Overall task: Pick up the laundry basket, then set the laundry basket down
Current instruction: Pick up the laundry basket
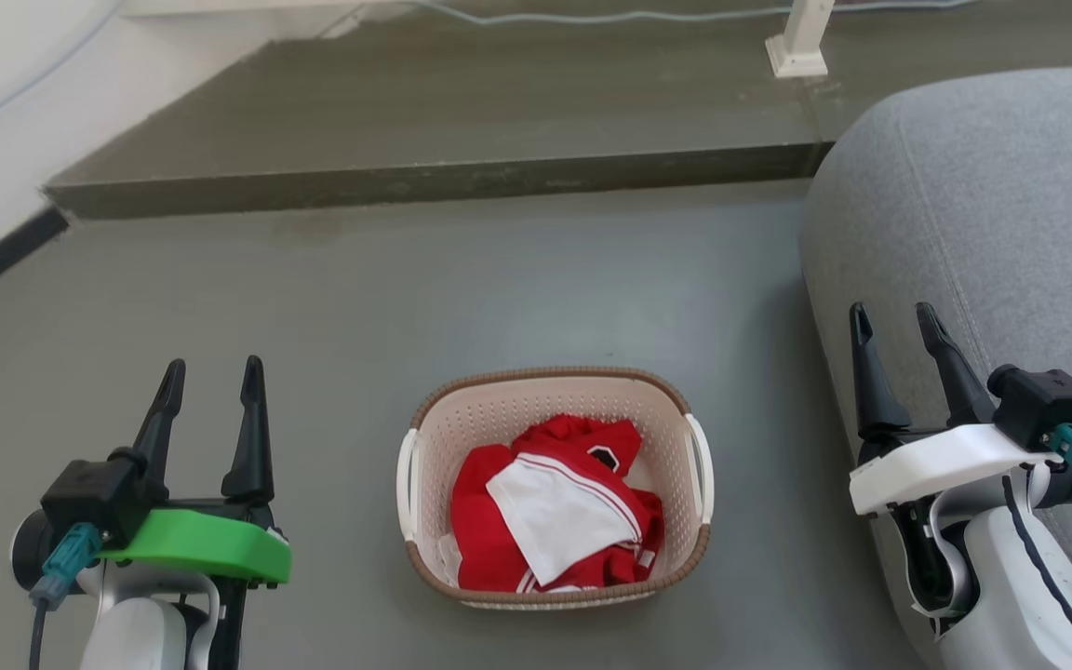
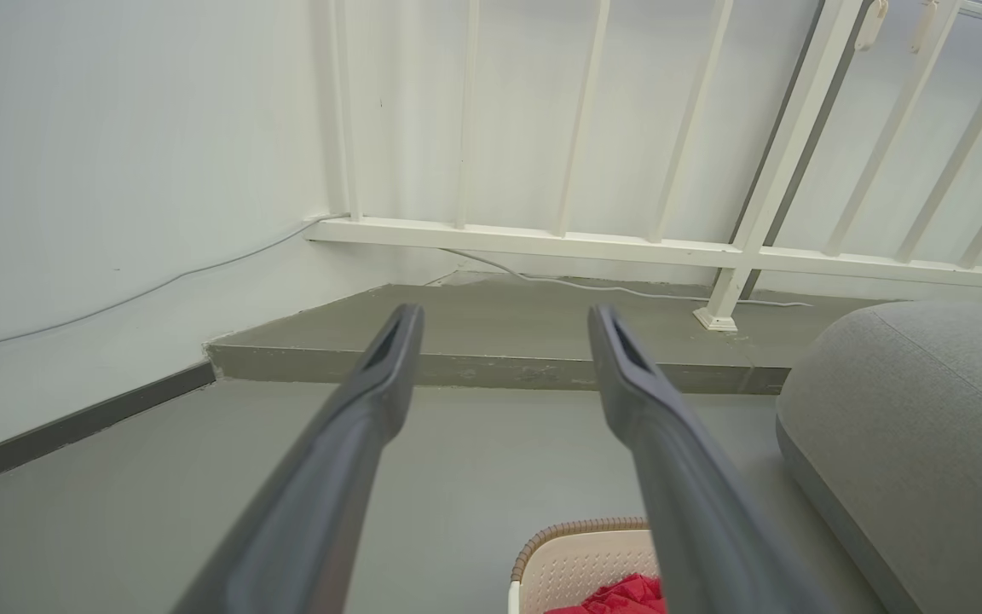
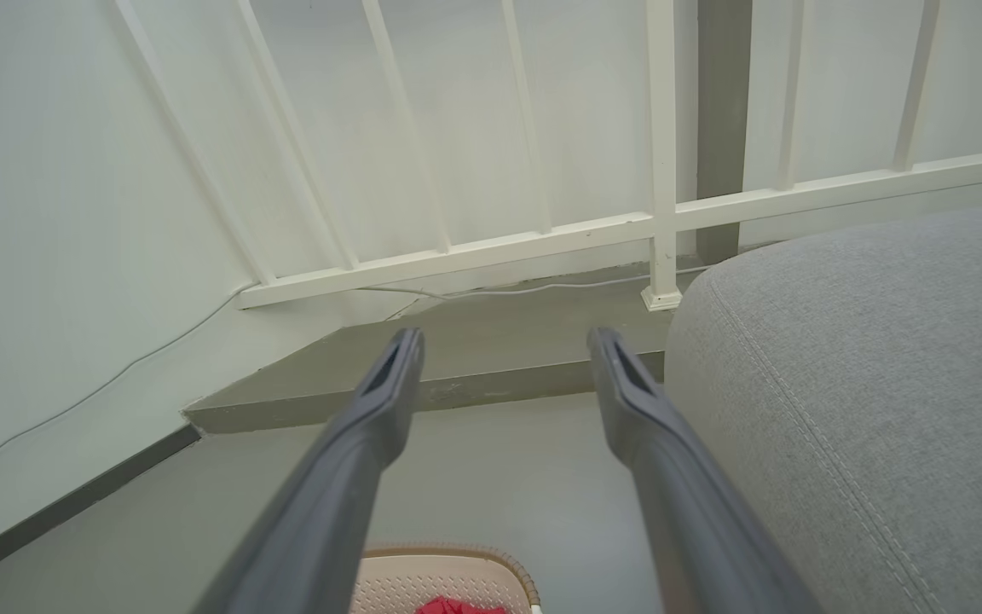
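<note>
Two grippers flank the laundry basket point(image 1: 499, 419), which sits on the grey floor point(image 1: 406, 298) between them, touched by neither. We see our left gripper point(image 1: 214, 365) well to its left, jaws spread and empty. Our right gripper point(image 1: 891, 312) is off to its right, just beside the grey sofa point(image 1: 992, 205), jaws likewise spread. Inside the basket lies red and white clothing point(image 1: 555, 502).

You have bare floor point(image 1: 331, 307) on both sides of the laundry basket point(image 1: 550, 375) and ahead of it. The grey sofa point(image 1: 992, 205) stands just beside your right gripper point(image 1: 892, 314); a raised step point(image 1: 443, 181) crosses the floor farther ahead.
</note>
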